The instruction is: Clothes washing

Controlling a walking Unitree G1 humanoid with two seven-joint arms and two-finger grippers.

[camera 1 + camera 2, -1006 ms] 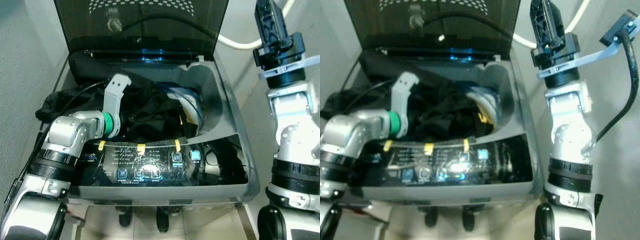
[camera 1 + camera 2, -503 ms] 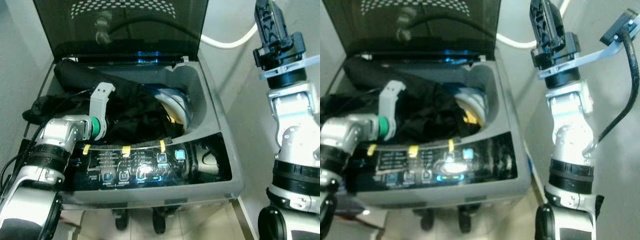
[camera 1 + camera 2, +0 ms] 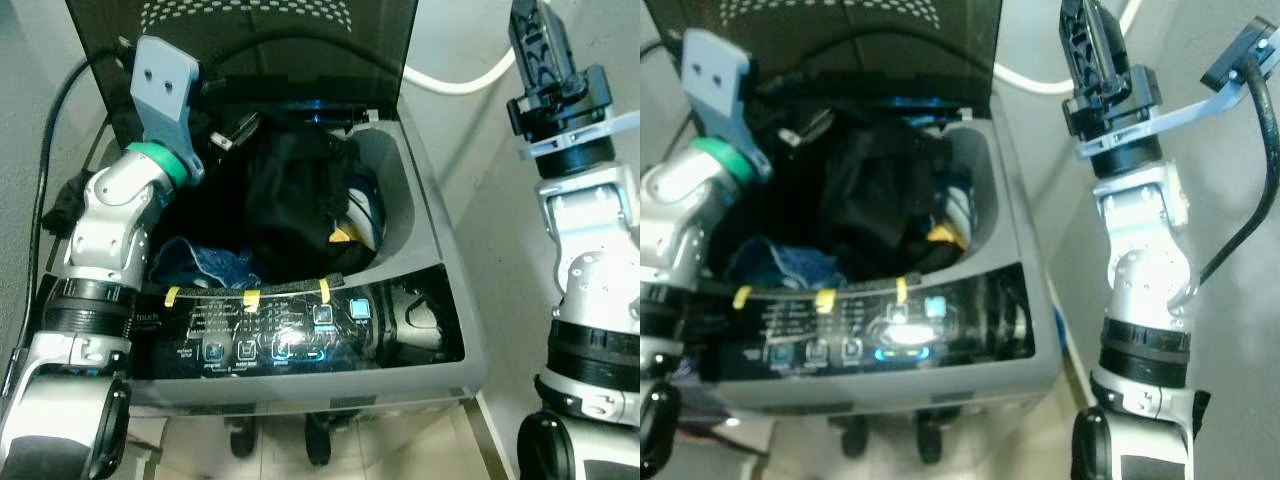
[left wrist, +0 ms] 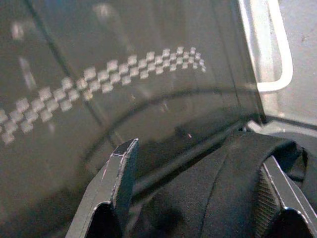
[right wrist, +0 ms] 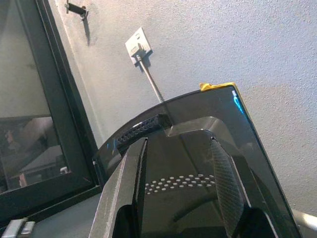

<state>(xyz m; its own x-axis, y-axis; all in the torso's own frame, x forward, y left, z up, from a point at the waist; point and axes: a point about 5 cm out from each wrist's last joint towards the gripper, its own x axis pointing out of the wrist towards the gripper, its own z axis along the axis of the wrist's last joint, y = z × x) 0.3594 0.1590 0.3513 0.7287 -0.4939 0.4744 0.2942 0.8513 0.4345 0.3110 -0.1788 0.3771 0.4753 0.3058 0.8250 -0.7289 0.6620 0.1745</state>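
Top-load washing machine (image 3: 455, 330) is sitting center frame with its dark tinted lid (image 3: 280, 40) standing open at the top of the frame. Left gripper (image 4: 198, 198) is reaching up at the upper left of the head view, near the lid's lower edge, and is open above a black garment (image 3: 290, 200); in the left wrist view the black cloth is lying between the two fingers (image 4: 121, 173), which are spread fairly wide with the fabric against the far one, so it is not holding the garment. The garment is lying in the tub opening at center, draping over the other laundry. A blue denim piece (image 3: 210, 265) is lying in the lower left of the tub, just behind the control panel (image 3: 290, 335), which is glowing with lit buttons. Something white and blue with a yellow bit (image 3: 360, 215) is showing at the right side of the tub. Right gripper (image 3: 535, 40) is pointing up at the upper right of the frame, well apart from the machine, fingers narrowly parted and gripping nothing. A white hose (image 3: 455, 85) is running along the wall behind.
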